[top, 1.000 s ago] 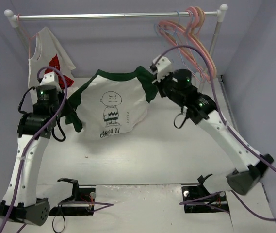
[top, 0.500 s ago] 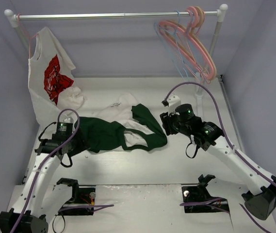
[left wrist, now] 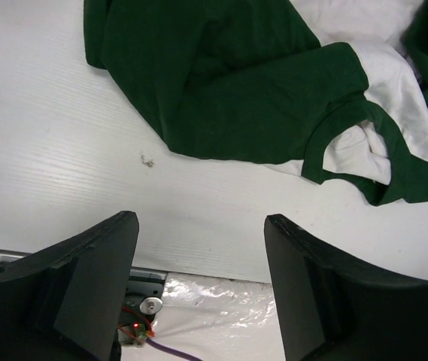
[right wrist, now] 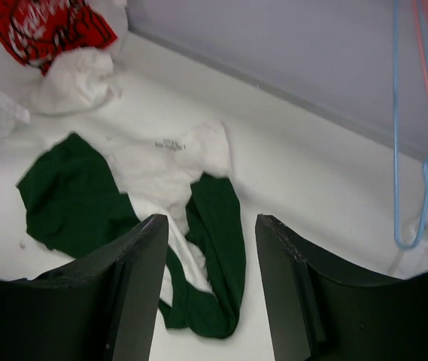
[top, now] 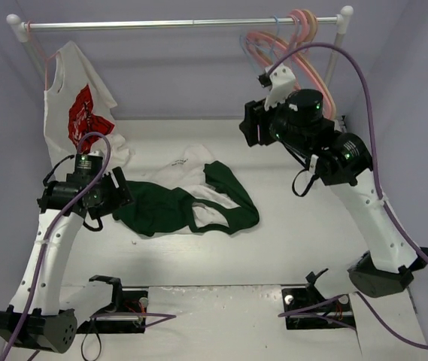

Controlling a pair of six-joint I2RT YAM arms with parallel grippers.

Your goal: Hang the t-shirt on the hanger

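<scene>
- Pale lilac walls on three sides and a white table below; found both arm bases bolted at its near edge.
- Saw the left gripper hovering low over bare table, fingers spread wide with nothing between them, just beside the left end of the t-shirt.
- Noted a small speck of debris on the table, close to the green fabric's near edge.
- Found the t-shirt lying crumpled at mid-table, with dark green folds to the left and along the near side and the whitish body bunched toward the back; touched by neither gripper.
- Saw the right gripper raised well above the table, to the right of the t-shirt, fingers parted and empty, looking down across the heap.
- Found a white shirt with red print hanging at the left end of the rail, its lower part slumped onto the table.
- Found the hanger, thin and light blue, hung at the rail's right end among thicker pink hangers, well apart from the t-shirt.
</scene>
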